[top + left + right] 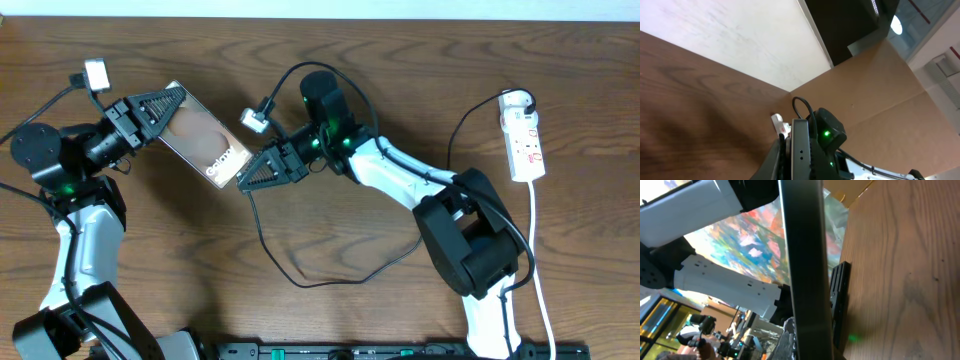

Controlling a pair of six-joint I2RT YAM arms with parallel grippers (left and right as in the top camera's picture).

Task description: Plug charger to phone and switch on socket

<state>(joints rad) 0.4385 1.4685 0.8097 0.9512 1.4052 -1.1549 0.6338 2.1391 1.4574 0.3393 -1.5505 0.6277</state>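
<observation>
Phone [203,138] first, from overhead: we see it face up above the left half of the table [350,60]. The left gripper [170,100] is clamped on its upper-left end. Its long axis runs diagonally from upper left to lower right, and the lettered end points at the right gripper [246,182]. That gripper is closed just beside this end. The charger [300,284] loops across the wood and ends in its jaws, so we take the connector end to be pinched there, though the tip is hidden. The socket [525,135] lies well apart at the far right, untouched.

From the left wrist, we look along the phone [800,150] edge-on, a thin grey slab leading away between the fingers. It hangs above the wood.

From the right wrist, the phone [805,270] fills the middle as a dark upright band with a reflective face to its left. Neither the port nor the connector tip shows.

We judge the main risk to be a misaligned tip. Pushed off-axis, it would scrape the end and twist the phone in the left jaws. The slack loop could also drag or snag when the right arm later reaches for the switch.
</observation>
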